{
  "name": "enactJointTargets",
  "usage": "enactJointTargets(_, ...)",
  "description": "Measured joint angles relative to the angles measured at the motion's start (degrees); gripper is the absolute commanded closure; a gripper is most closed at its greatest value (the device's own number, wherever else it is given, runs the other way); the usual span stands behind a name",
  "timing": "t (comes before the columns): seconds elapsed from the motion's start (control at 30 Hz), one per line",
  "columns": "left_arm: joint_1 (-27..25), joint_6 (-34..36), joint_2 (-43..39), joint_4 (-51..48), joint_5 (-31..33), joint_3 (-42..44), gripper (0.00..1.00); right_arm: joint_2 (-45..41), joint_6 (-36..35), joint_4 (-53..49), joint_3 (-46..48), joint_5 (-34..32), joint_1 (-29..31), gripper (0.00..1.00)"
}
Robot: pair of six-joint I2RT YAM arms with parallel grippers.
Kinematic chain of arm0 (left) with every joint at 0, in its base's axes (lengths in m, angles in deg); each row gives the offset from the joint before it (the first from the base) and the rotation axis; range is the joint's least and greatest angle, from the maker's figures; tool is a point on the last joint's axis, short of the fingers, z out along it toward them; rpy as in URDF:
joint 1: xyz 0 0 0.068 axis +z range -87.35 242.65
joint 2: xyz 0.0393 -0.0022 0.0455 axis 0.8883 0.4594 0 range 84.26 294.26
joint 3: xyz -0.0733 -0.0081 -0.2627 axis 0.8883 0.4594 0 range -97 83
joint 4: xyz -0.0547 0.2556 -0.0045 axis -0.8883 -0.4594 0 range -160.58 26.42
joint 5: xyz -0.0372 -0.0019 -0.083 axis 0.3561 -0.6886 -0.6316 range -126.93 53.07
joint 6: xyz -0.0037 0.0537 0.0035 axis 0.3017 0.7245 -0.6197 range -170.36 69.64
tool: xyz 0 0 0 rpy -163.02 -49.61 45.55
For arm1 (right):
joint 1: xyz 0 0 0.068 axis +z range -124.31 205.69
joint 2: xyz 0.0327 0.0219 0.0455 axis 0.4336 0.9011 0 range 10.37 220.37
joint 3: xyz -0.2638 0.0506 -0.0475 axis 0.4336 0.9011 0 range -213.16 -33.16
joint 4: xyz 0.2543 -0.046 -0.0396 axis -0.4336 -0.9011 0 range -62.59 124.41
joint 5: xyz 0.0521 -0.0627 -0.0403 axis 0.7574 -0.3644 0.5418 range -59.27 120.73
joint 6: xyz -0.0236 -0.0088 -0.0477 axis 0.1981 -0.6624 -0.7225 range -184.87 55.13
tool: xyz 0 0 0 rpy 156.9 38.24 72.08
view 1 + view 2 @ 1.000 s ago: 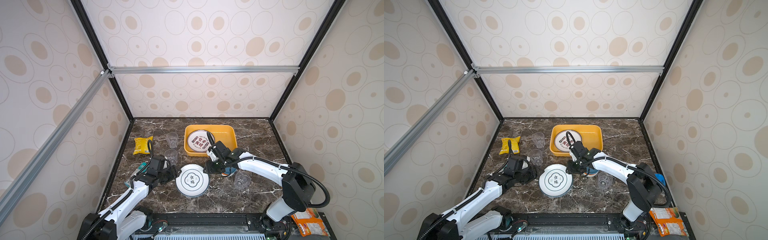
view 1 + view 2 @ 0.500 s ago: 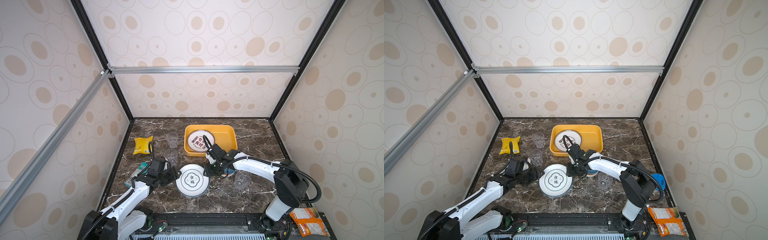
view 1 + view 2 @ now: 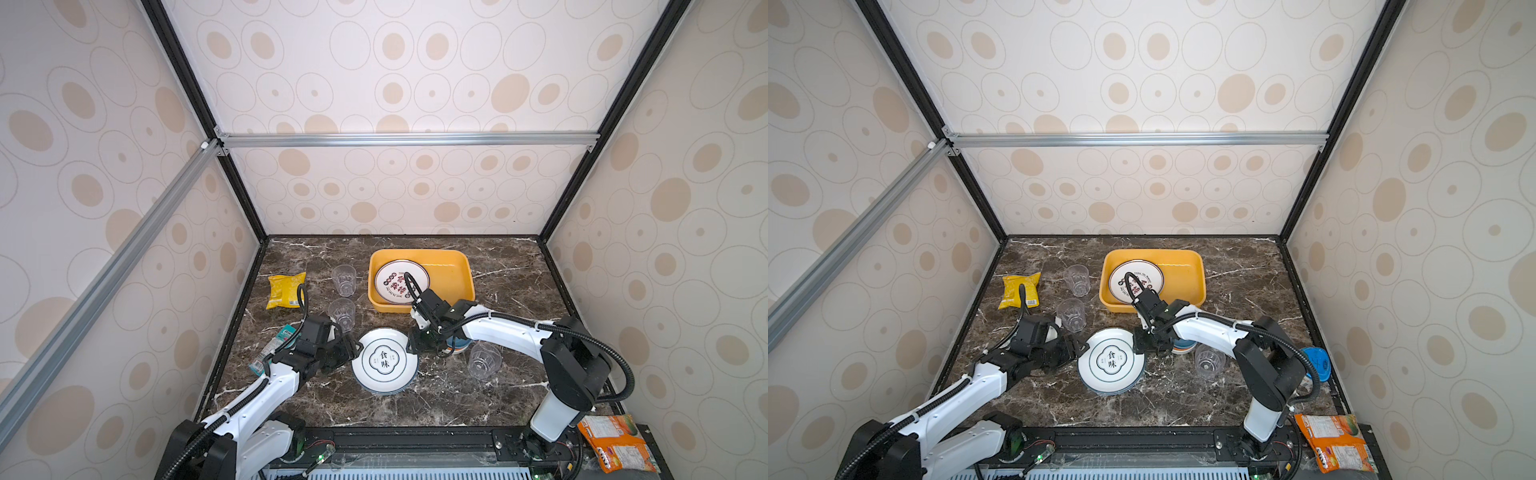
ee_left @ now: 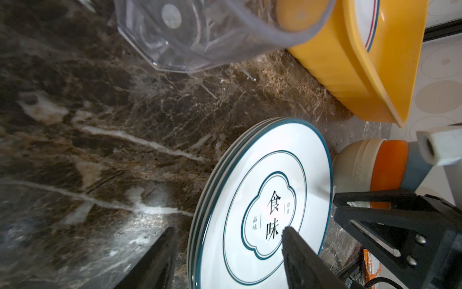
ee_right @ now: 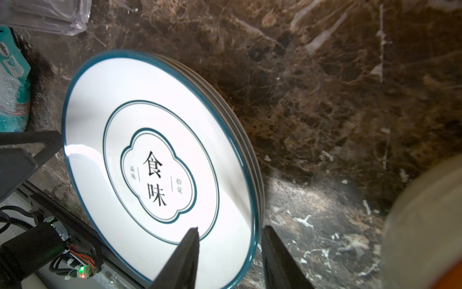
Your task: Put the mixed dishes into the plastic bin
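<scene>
A stack of white plates [image 3: 384,360] [image 3: 1112,360] with green rims lies at the table's front middle. My left gripper [image 3: 351,351] [image 4: 228,229] is open and straddles the stack's left rim. My right gripper [image 3: 413,347] [image 5: 230,228] is open too, with one finger over the top plate and the other outside the right rim. The yellow plastic bin [image 3: 461,266] [image 3: 1196,266] stands behind, and a red-black printed plate [image 3: 395,282] lies in its left half. Nested bowls [image 4: 360,162] sit under my right arm. Three clear cups [image 3: 344,280] [image 3: 342,313] [image 3: 483,360] stand on the table.
A yellow snack bag [image 3: 286,289] lies at the back left, with a teal packet [image 3: 276,345] beside my left arm. An orange printed packet [image 3: 615,442] lies off the table at the front right. A blue round object [image 3: 1316,363] sits at the right edge.
My right gripper has come down a little at the right rim of the plate stack. My left gripper has hardly moved at the stack's left rim.
</scene>
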Motion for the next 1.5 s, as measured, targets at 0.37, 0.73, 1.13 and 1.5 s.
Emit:
enactJointTargets(0.37,0.0,-0.2,0.1,0.5,0.0,0.6,0.34,0.5,0.0,0.6,0.0,0.1,0.3,0.6)
enactJointTargets(0.73,-0.1,-0.5,0.1,0.5,0.0,0.9,0.36,1.2,0.0,0.7,-0.3,0.6,0.3,0.64)
enactJointTargets(1.13,-0.1,-0.5,0.1,0.5,0.0,1.3,0.38,2.5,0.0,1.0,-1.3,1.4,0.5,0.65)
enactJointTargets(1.5,-0.1,-0.5,-0.6,0.5,0.2,1.7,0.44,3.9,0.0,2.1,-1.9,3.0,0.6,0.66)
